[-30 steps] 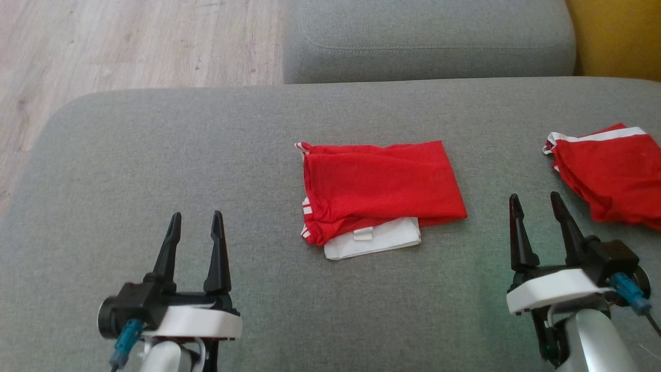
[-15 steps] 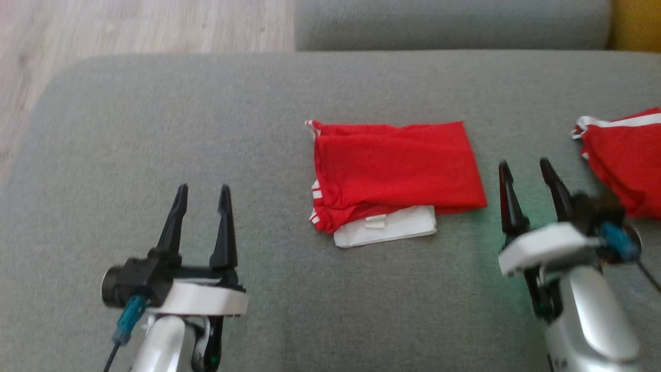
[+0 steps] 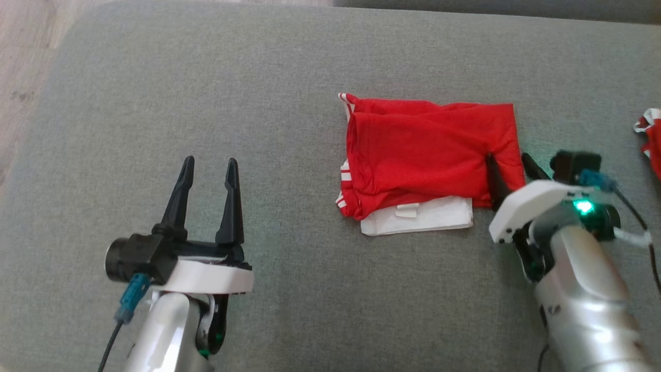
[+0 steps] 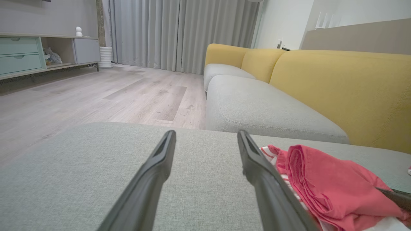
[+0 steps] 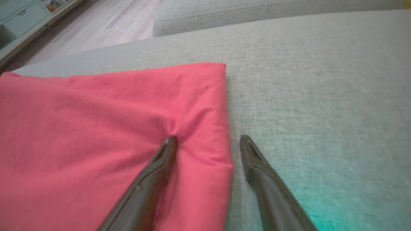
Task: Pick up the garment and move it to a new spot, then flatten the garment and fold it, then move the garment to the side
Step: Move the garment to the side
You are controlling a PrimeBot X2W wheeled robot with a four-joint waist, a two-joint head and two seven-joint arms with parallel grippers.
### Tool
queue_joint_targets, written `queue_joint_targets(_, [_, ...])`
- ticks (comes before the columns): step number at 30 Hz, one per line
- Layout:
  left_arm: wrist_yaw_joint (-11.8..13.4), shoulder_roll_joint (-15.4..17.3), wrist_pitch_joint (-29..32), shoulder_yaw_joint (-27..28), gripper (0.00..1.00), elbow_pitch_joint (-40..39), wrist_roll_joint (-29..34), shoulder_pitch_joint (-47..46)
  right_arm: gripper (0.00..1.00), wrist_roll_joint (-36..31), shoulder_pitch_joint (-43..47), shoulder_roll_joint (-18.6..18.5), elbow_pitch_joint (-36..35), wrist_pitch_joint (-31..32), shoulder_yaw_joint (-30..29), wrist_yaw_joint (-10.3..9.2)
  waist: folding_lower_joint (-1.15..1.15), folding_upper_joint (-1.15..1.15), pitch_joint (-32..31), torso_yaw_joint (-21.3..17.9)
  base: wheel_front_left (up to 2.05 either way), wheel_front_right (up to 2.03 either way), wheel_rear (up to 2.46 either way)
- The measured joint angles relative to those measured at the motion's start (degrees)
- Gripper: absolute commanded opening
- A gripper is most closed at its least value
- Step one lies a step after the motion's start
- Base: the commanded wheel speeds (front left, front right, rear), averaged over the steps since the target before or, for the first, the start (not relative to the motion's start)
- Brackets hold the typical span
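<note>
**Item.** Red garment (image 3: 428, 150), folded into a rough rectangle. A white layer (image 3: 428, 219) shows under its near edge and white stripes (image 3: 344, 177) mark its left end.

**Location.** It lies flat on the grey sofa cushion (image 3: 206, 67), a little right of the middle in the head view.

**Tool, right gripper (image 3: 506, 156).** The jaws stand apart and nothing is grasped. It straddles the garment's right edge. The inner finger (image 5: 154, 179) presses a dimple into the red cloth, and the outer finger (image 5: 266, 179) rests on bare cushion just beside that edge.

**Tool, left gripper (image 3: 210, 161).** The jaws stand apart and it is empty. It hovers over bare cushion, well apart from the garment's left end.

**Also present.** A second red garment (image 3: 651, 139) sits at the right border, well apart.

**Step, as we judge it.** The folding looks done. We take the right edge in order to shift the bundle aside.

**Handling notes.**
- We would get the outer finger low enough to pass under every layer, the white one included, before closing. A pinch on the top layer alone would likely peel the fold open.
- We close firmly, since the cloth looks thin and slack and would probably sag from a one-sided hold.
- We lift little and move slowly. Bringing the left gripper to the far end would help if the fold starts to spread.
- We set the bundle down clear of the second garment.
</note>
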Motion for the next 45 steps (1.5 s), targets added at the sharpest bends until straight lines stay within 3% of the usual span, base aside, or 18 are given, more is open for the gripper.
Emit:
queue_joint_targets(1, [0.0, 0.0, 0.0, 0.08, 1.0, 0.04, 0.0, -0.05, 1.0, 0.24, -1.01, -0.23, 1.02, 0.64, 0.74, 0.0, 0.0, 0.0, 0.0, 0.02, 0.0, 0.0, 0.0])
queue_joint_targets(2, [0.0, 0.0, 0.0, 0.18, 1.0, 0.16, 0.01, -0.06, 0.8, 0.2, -1.95, -0.44, 2.08, 1.05, 1.52, 0.01, -0.01, 0.0, -0.1, -0.03, 0.0, 0.0, 0.0])
queue_joint_targets(3, [0.0, 0.0, 0.0, 0.19, 1.0, 0.29, 0.01, -0.06, 0.04, -0.02, -2.63, -0.58, 2.91, 1.3, 2.29, 0.01, 0.0, 0.0, -0.28, -0.1, 0.0, 0.0, 0.0])
queue_joint_targets(4, [0.01, 0.0, 0.0, 0.21, 1.0, 0.32, 0.02, -0.06, 0.0, -0.67, -2.98, -0.59, 3.57, 1.21, 2.88, 0.01, -0.01, 0.0, -0.5, -0.22, 0.0, 0.0, 0.0])
queue_joint_targets(16, [-0.36, -0.01, 0.0, 1.41, 1.0, 0.29, 0.7, 0.68, 0.0, -10.84, -3.09, -1.74, 3.76, -6.34, 4.5, 0.01, -0.01, 0.0, -4.39, -4.73, 0.0, 0.0, 0.0])
queue_joint_targets(23, [-0.36, 0.0, 0.0, 1.92, 1.0, -0.11, 1.22, 2.03, 0.0, -12.94, -3.05, -9.56, -3.65, -4.87, 8.59, 0.01, -0.02, 0.0, -5.97, -8.74, 0.0, 0.0, 0.0])
queue_joint_targets(31, [-0.52, 0.0, -0.01, 2.0, 1.0, -0.4, 1.72, 2.03, 0.0, -9.47, -3.07, -21.01, -10.7, 1.67, 10.69, 0.01, -0.01, 0.0, -4.22, -10.47, 0.0, 0.0, 0.0])
queue_joint_targets(39, [-1.21, -0.01, -0.01, 2.03, 1.0, -0.41, 2.21, 0.48, 0.0, -8.77, -4.03, -29.34, -10.87, 6.38, 5.86, 0.01, -0.01, 0.0, -0.61, -10.01, 0.0, 0.0, 0.0])
queue_joint_targets(45, [-1.51, -0.01, -0.01, 2.08, 1.0, -0.41, 2.21, -0.24, 0.0, -10.91, -4.03, -31.62, -9.55, 8.4, 0.65, 0.01, 0.0, 0.0, 0.99, -8.73, 0.0, 0.0, 0.0])
